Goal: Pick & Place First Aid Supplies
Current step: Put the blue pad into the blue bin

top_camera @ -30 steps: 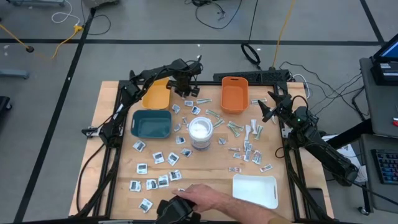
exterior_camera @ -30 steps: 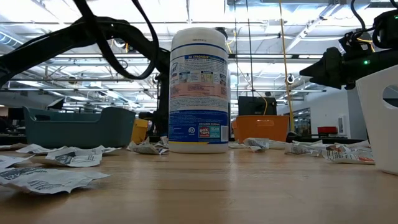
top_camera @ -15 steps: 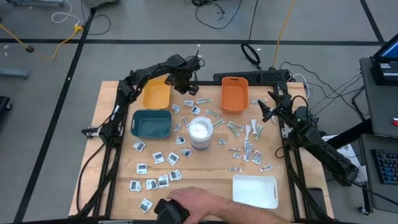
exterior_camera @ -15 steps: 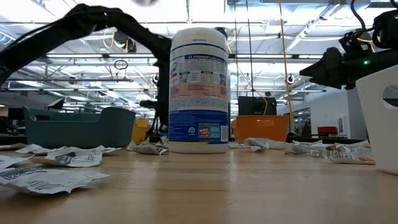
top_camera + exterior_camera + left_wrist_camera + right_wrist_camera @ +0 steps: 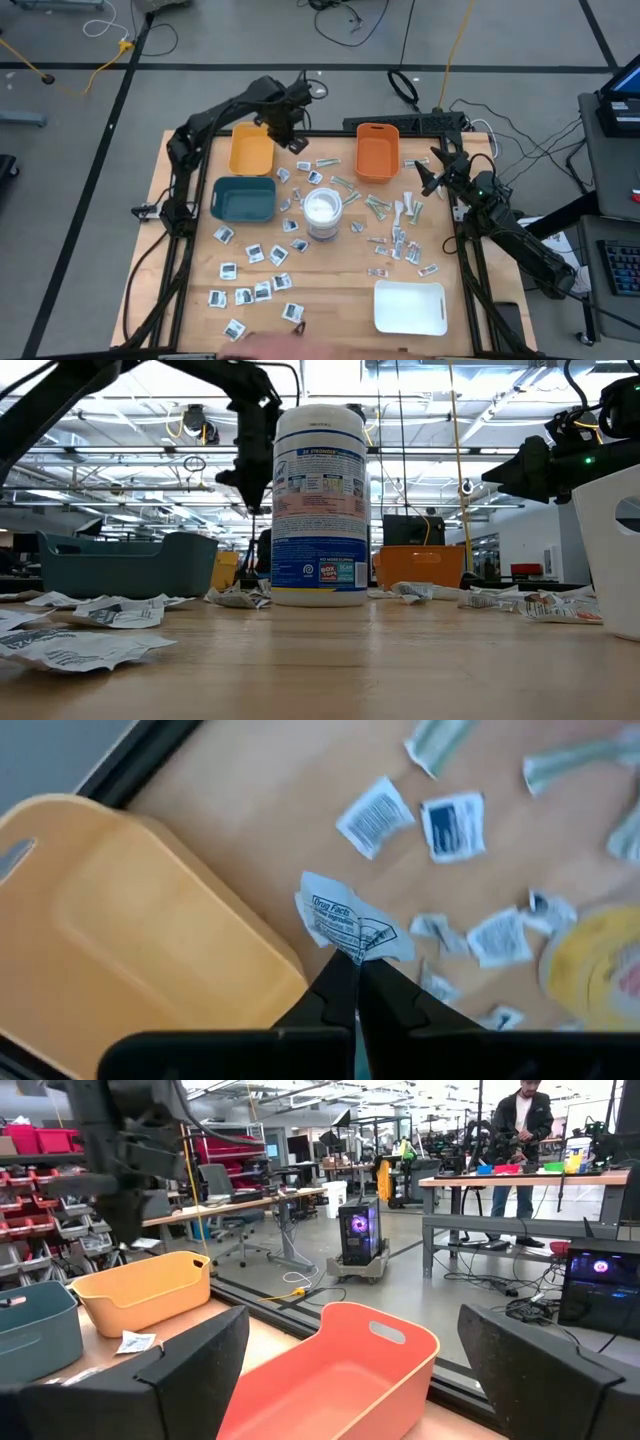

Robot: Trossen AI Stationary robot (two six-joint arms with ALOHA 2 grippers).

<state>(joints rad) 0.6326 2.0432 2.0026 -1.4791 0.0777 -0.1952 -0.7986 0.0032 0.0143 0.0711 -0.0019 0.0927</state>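
Wooden tabletop (image 5: 330, 290) stood in a workshop with a cable-strewn grey floor and a person at a far bench (image 5: 520, 1140). First aid packets (image 5: 250, 275) lay scattered around a white wipes canister (image 5: 322, 212), between yellow bin (image 5: 250, 152), teal bin (image 5: 243, 199), orange bin (image 5: 376, 153) and white tray (image 5: 410, 306). Left gripper (image 5: 352, 965), raised beside the yellow bin, pinched one white printed packet (image 5: 345, 925). Right gripper (image 5: 428, 172) waited near the orange bin, jaws wide, empty.

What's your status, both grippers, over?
Left gripper shut on a white packet, raised beside the yellow bin. Right gripper open, waiting by the orange bin.
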